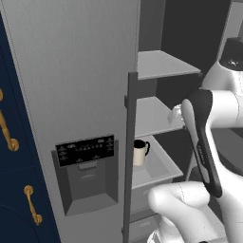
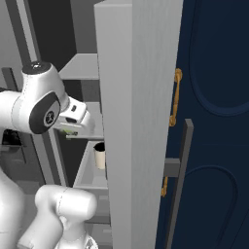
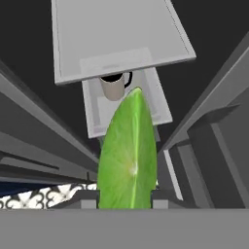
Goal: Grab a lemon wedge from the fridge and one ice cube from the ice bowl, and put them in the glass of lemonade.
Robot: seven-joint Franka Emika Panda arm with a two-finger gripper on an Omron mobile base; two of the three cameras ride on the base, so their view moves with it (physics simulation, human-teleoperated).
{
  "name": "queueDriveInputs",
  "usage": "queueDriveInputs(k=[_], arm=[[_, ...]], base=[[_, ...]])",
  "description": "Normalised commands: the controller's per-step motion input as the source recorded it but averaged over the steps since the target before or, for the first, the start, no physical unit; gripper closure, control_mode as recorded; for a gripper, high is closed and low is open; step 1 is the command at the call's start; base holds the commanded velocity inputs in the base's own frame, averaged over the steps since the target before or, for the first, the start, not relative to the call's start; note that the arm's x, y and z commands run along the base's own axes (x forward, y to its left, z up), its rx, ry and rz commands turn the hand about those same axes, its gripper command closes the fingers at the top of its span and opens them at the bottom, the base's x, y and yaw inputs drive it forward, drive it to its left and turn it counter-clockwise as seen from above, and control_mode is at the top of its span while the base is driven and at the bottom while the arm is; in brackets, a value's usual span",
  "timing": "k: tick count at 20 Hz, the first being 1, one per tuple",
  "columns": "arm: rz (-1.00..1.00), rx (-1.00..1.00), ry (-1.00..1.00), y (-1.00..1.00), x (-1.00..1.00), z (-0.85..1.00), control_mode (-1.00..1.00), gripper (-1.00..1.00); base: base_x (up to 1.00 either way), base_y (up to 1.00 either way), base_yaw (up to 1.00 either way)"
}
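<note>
The grey steel fridge (image 1: 71, 71) stands with one door open, its dark dispenser panel on the shut door. My gripper (image 2: 73, 124) is inside the open compartment beside the middle shelf (image 1: 152, 116). In the hand view the gripper (image 3: 125, 198) is shut on the lemon wedge (image 3: 129, 155), a yellow-green pointed slice that rises between the two fingertips. A sliver of the lemon wedge (image 2: 68, 130) peeks out under the hand in the right base view. The ice bowl and the glass of lemonade are out of view.
A cream mug (image 1: 140, 152) stands on the lower fridge shelf, below the hand. The opened fridge door (image 2: 136, 121) rises close on the right. Navy cabinets with gold handles (image 1: 14, 166) flank the fridge. My own arm link (image 1: 201, 142) crosses in front of the shelves.
</note>
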Motion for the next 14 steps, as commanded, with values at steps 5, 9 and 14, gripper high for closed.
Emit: queueDriveInputs(k=[5,9,14], arm=[[0.0,0.0,0.06,0.0,-0.32,-0.3,-1.0,1.0],[0.0,0.0,0.05,0.0,-0.24,-0.03,-1.0,1.0],[0.0,0.0,0.0,0.0,-0.08,0.0,1.0,1.0]], base=[[0.0,0.0,0.0],[0.0,0.0,0.0],[-0.2,0.03,0.01]])
